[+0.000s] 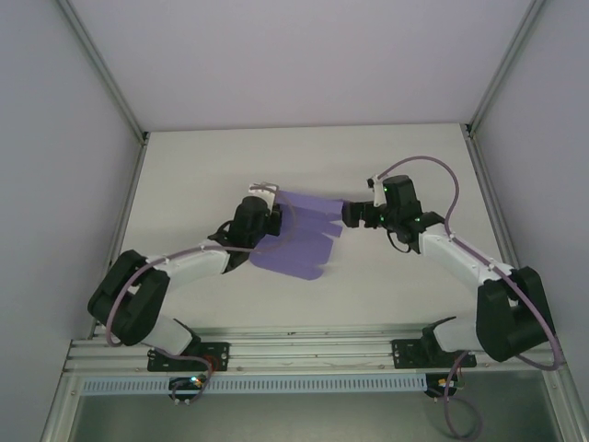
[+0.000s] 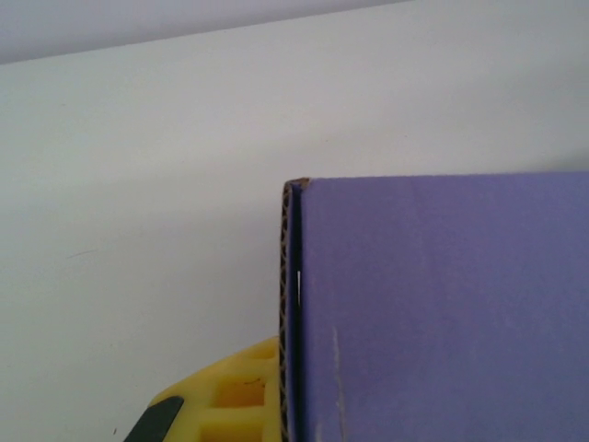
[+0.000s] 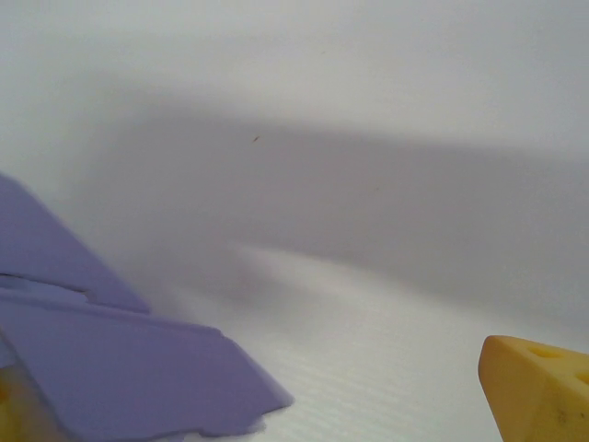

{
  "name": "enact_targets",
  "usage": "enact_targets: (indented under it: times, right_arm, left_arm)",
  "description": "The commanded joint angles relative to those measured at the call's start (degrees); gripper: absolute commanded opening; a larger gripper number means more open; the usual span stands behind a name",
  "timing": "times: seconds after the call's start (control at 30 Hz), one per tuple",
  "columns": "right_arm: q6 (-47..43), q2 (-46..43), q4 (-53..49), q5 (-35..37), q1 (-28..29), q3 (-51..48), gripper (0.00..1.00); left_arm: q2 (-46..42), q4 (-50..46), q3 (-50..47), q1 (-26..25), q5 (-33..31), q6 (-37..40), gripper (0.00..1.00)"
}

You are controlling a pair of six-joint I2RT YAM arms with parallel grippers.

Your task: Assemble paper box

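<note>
Left fingers (image 2: 230,401) are clamped on the paper box (image 1: 299,244) at its left edge; right fingers (image 3: 538,382) gape wide open just off its right-hand flaps.

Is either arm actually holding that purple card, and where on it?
Yes: the left gripper is shut on the purple card at its left edge. The right gripper stands open at the card's right side, gripping nothing.
</note>
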Motion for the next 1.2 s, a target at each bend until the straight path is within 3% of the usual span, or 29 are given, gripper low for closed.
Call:
enact_targets:
  times: [0.0, 0.2, 0.33, 0.6, 0.9, 1.17]
  right_arm:
    - [1.2, 2.1, 4.7, -2.8, -1.1, 2.6, 1.00]
    - [0.6, 5.5, 10.2, -17.0, -1.2, 4.1, 1.00]
    - [0.5, 5.4, 11.2, -22.1, -0.9, 4.4, 1.00]
    - [-4.0, -4.6, 1.6, -10.3, -2.1, 0.7, 1.00]
    - [-4.4, -13.0, -1.4, -12.0, -3.2, -0.1, 1.00]
    - [-4.5, -6.0, -1.0, -16.2, -1.2, 1.4, 1.00]
  left_arm:
    - [-2.3, -0.4, -1.0, 0.3, 2.9, -0.8, 0.00]
    - [-2.4, -0.5, -1.0, 0.0, 4.8, -0.6, 0.00]
    - [-2.2, -0.2, -0.9, -0.3, 4.4, -1.0, 0.00]
    - [-3.0, -2.2, -0.3, -0.3, 0.8, -1.7, 0.00]
    - [-3.3, -3.5, 0.1, -0.4, -0.1, -1.5, 0.00]
    - [-4.3, -4.0, 0.1, -0.5, -0.3, -1.8, 0.00]
